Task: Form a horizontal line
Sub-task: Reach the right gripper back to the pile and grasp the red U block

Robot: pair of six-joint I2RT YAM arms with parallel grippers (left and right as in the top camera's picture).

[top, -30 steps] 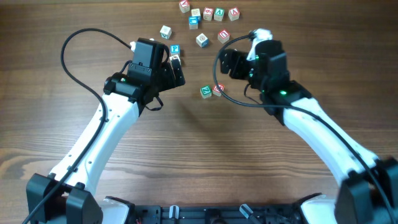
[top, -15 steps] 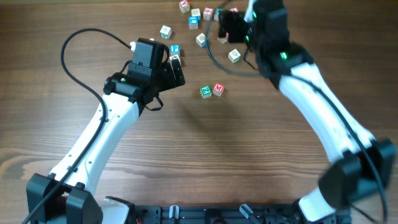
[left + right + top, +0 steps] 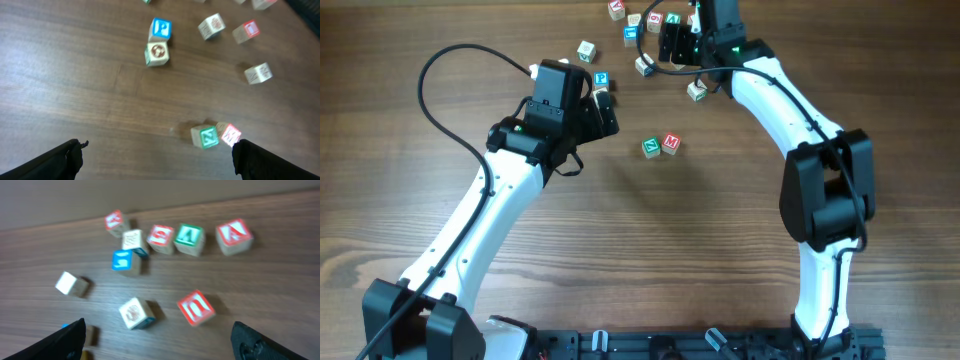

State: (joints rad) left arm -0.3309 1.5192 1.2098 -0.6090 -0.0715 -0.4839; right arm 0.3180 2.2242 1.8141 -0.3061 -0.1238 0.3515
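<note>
The left gripper [image 3: 159, 161] is hanging over the brown wood-grain table [image 3: 620, 250] with its black fingers spread wide and nothing between them. The right gripper [image 3: 161, 342], equally spread and empty, is reaching over the scattered cubes at the far edge. The pale wooden cube with a green N [image 3: 651, 148] and the pale wooden cube with a red M [image 3: 670, 142] are sitting side by side, touching, near the middle of the table between the two arms. The M is lying just right of the N, and both are turned slightly askew. The pale wooden cube with a red arch-shaped letter [image 3: 196, 307] is lying well apart from that pair. The right wrist camera is showing it plainly, nearer than a row of red- and green-lettered cubes [image 3: 189, 235], while the overhead view is losing it under the right gripper. The left wrist camera is picking up a blue P cube [image 3: 161, 28] just beside a cube with a round red mark [image 3: 157, 53]. All the cubes are looking small, square-edged and matte.
</note>
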